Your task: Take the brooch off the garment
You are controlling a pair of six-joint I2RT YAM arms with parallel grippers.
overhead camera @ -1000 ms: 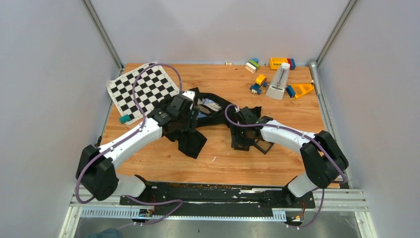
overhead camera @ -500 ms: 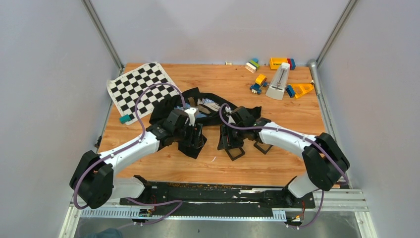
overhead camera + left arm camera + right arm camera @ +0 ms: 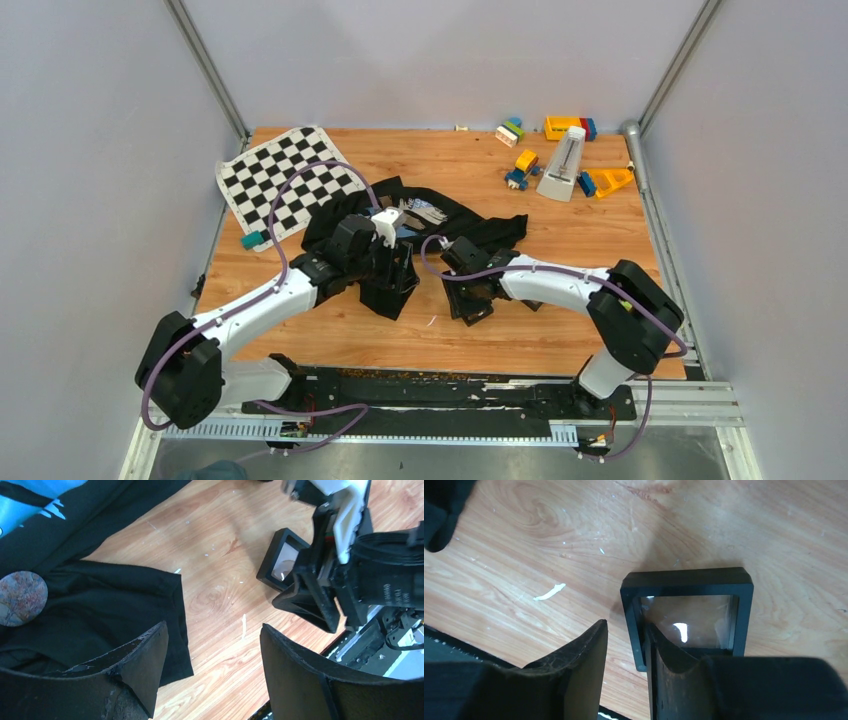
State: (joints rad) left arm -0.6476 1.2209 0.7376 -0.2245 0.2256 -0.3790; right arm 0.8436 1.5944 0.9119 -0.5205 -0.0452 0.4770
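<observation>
The black garment [image 3: 470, 228] lies crumpled mid-table; its blue print shows in the left wrist view [image 3: 30, 500]. A small round grey mottled disc [image 3: 20, 598], apparently the brooch, sits on the cloth left of my left gripper. My left gripper [image 3: 214, 627] is open and empty over bare wood beside the sleeve edge; it also shows in the top view [image 3: 400, 275]. My right gripper [image 3: 626, 625] is narrowly open, straddling the left wall of a square black tray [image 3: 689, 577] with a clear film. The tray's left wall lies in the gap. The tray also shows in the top view [image 3: 478, 313].
A black-and-white chequered mat [image 3: 280, 175] lies at the back left, with a small teal block [image 3: 252, 240] near its corner. Coloured toy bricks [image 3: 565, 127] and a white upright object [image 3: 563, 165] stand at the back right. A black rail [image 3: 440, 385] runs along the near edge.
Both grippers have moved toward the near middle. The left came back off the garment's centre to its near sleeve. The right moved left, and the tray under it shifted left and nearer.
</observation>
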